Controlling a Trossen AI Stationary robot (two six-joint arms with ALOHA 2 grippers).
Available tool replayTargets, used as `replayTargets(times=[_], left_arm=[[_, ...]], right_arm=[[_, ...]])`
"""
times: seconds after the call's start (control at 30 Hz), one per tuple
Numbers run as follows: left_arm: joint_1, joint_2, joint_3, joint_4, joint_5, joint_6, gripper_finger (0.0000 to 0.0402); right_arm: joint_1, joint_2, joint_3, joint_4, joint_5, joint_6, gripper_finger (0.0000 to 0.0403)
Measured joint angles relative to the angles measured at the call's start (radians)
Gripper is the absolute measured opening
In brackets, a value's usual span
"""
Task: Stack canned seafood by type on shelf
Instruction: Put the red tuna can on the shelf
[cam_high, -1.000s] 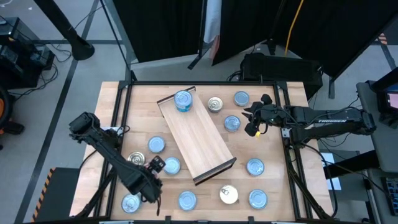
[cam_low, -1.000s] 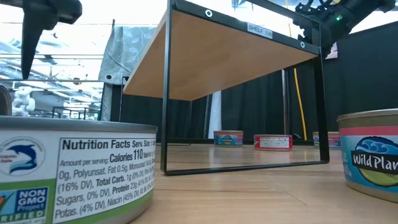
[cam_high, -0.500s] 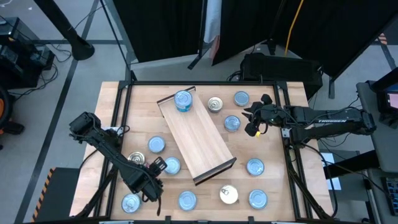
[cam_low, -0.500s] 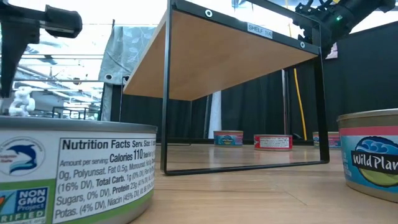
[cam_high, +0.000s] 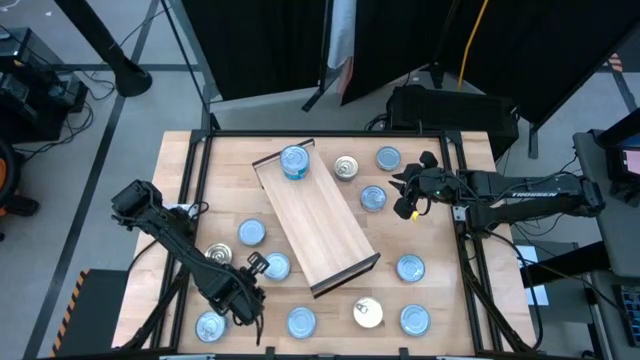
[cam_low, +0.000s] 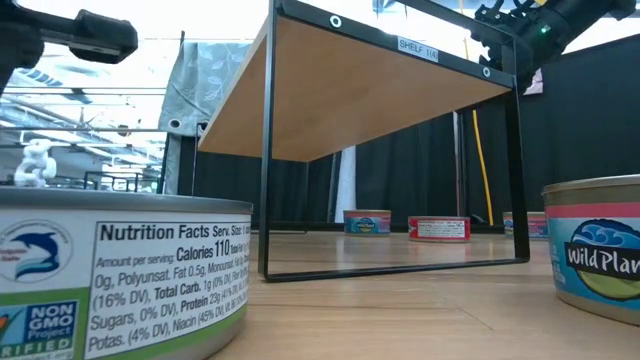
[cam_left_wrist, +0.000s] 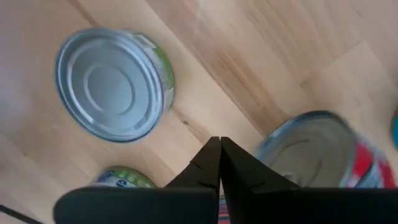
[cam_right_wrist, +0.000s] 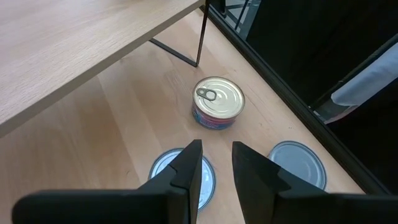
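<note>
Below the left gripper (cam_left_wrist: 220, 142), fingers pressed together on nothing, sit two tins (cam_left_wrist: 112, 84); the right gripper (cam_right_wrist: 216, 148) hovers slightly parted above another tin (cam_right_wrist: 217, 102).

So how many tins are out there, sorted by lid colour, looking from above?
Light-blue-topped tins: 9
Silvery-gold pull-tab tins: 3
Total: 12 tins visible from above

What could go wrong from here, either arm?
1. Left gripper is shut on nothing, above bare wood between two tins; descending like this would likely knock one, not grasp it.
2. Right gripper hovers with a narrow gap over a tin beside the shelf; the gap looks too narrow to straddle it.
</note>
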Motion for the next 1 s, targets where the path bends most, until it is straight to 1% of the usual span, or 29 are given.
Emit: replayTargets(times=[0.07, 0.13, 0.23, 0.3, 0.4, 0.47, 0.53, 0.6, 0.7, 0.87, 1.0], left_arm=[[0.0, 0.0, 0.0, -0.001, -0.009, -0.029, 0.0004], [-0.001, 0.0, 0.001, -0.004, -0.039, -0.089, 0.0006], [0.002, 0.0, 0.043, -0.086, -0.074, -0.283, 0.0011], [0.012, 0.0, 0.104, -0.178, -0.091, -0.463, 0.0012], [0.021, -0.001, 0.22, -0.321, -0.094, -0.839, 0.0013], [0.01, -0.004, 0.284, -0.36, -0.026, -1.113, 0.0014], [-0.021, -0.004, 0.329, -0.364, 0.022, -1.336, 0.0024], [-0.056, -0.003, 0.362, -0.374, 0.05, -1.535, 0.0043], [-0.089, -0.004, 0.365, -0.395, 0.081, -1.743, 0.008], [-0.164, -0.003, 0.319, -0.397, 0.093, -1.991, 0.0146], [-0.201, -0.002, 0.285, -0.402, 0.096, -2.215, 0.0211]], right_arm=[[0.0, 0.0, 0.0, 0.0, 0.0, 0.0, 0.0079], [0.0, 0.0, 0.0, 0.0, 0.0, 0.0, 0.0079], [0.0, 0.0, 0.0, 0.0, 0.0, 0.0, 0.0079], [0.0, 0.0, 0.0, 0.0, 0.0, 0.0, 0.0079], [0.0, 0.0, 0.0, 0.0, 0.0, 0.022, 0.0079], [0.0, 0.0, 0.0, 0.0, 0.0, 0.028, 0.0079], [0.0, 0.0, 0.0, 0.0, 0.0, 0.03, 0.0079], [0.0, 0.0, 0.0, 0.001, 0.0, 0.03, 0.0079], [0.0, 0.0, 0.0, 0.001, 0.0, 0.03, 0.0079], [0.001, 0.0, 0.0, 0.001, 0.0, 0.04, 0.0079], [0.002, 0.0, 0.0, 0.0, -0.028, 0.062, 0.0079]])
